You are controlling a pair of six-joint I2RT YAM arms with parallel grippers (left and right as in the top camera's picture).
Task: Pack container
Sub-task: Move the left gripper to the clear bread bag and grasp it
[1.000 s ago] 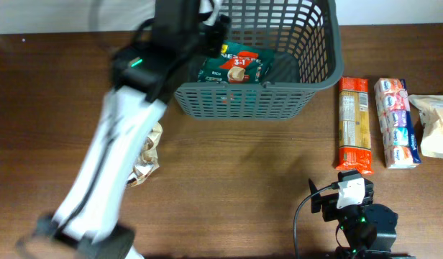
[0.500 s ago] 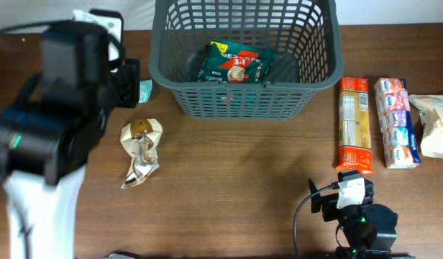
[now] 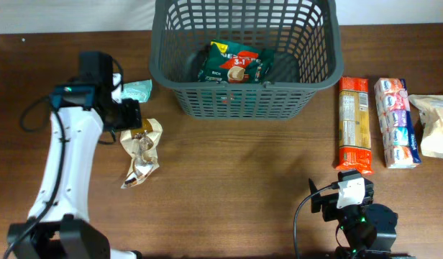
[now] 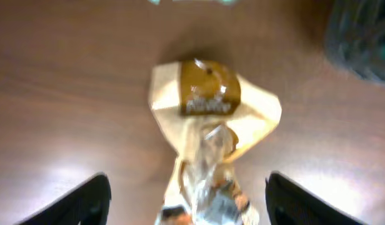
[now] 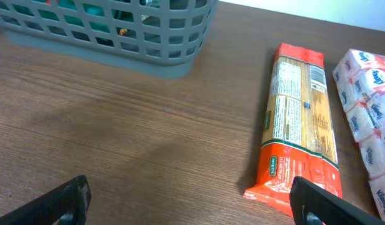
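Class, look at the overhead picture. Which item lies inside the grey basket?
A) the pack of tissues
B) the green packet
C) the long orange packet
B: the green packet lies on the floor of the container, while the orange packet and the tissue pack lie on the table to its right.

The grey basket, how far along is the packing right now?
Done: one green packet lies in the basket. In hand: the left gripper hovers open over the beige snack bag on the table, not yet gripping. Left: that bag, the teal packet, the orange pasta pack, the tissue pack and the pale bag. The right gripper sits open.
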